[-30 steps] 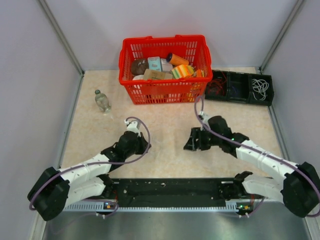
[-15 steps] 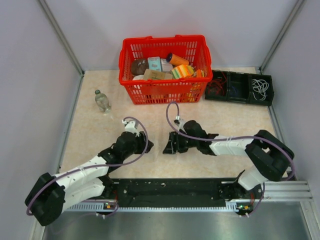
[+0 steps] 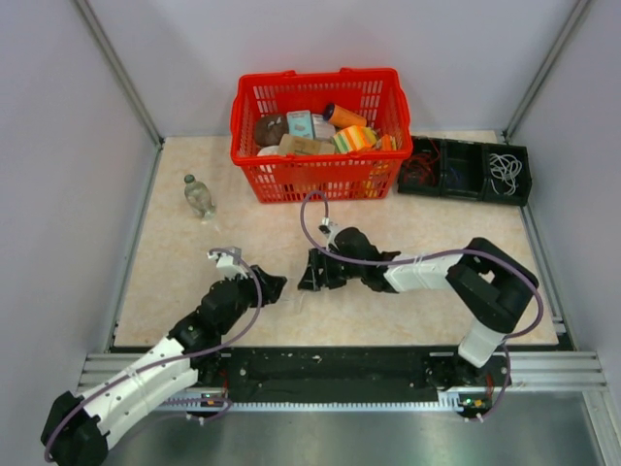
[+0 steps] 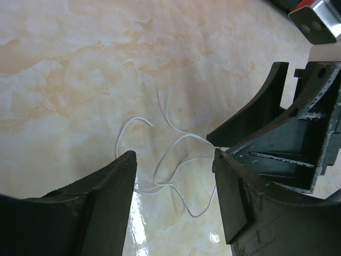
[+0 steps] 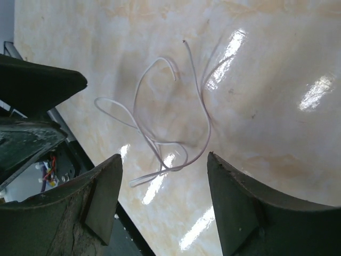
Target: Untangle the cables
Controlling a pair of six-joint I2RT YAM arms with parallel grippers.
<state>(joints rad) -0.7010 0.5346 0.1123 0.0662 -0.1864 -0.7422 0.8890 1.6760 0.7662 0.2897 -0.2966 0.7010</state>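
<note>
Table [image 3: 437, 233] of pale marbled pattern carries both arms, low near its middle and facing each other. On one side the left fingers [image 4: 106, 213] stand spread apart, holding nothing; opposite them the right fingers [image 5: 240, 208] are likewise parted and empty. Thin white cables [image 4: 165, 160], loosely looped, lie flat on the table below the gap of each pair, ungripped.

Table top [image 5: 277, 69]: glossy, beige marbled stone look, bright glare spots. Cables [image 5: 160, 142]: thin white strands, smooth, plastic-looking sheath. Fingers of left gripper [image 4: 173, 157]: dark, matt, scuffed, pale scratches. Fingers of right gripper [image 5: 162, 157]: same dark matt finish, rough edges. Basket [image 3: 315, 177]: red plastic lattice, slight sheen. Bottle [image 3: 199, 197]: clear plastic. Front rail [image 3: 543, 365]: bare brushed metal.
</note>
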